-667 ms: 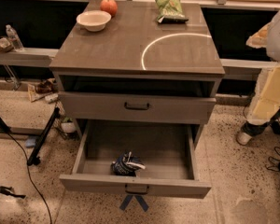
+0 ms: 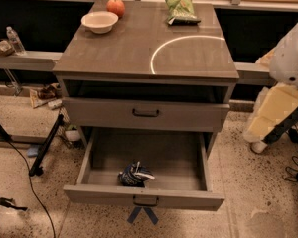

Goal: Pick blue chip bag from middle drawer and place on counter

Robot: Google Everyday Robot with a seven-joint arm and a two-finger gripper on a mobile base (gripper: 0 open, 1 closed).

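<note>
The blue chip bag is small, crumpled and dark blue with white markings. It lies inside the pulled-out middle drawer, near its front wall and just left of centre. The drawer above it is slightly open. The counter is the grey-brown top with a white arc line. My arm hangs at the right edge of the view, beside the cabinet. My gripper is at its low end high above the floor, well right of the drawer and apart from the bag.
On the counter stand a white bowl, a red apple and a flat green chip bag at the back. A black stand leg and a cable lie on the floor to the left. Blue tape marks the floor in front.
My arm at the right has shifted slightly down and left. The drawers and the bag have not moved.
</note>
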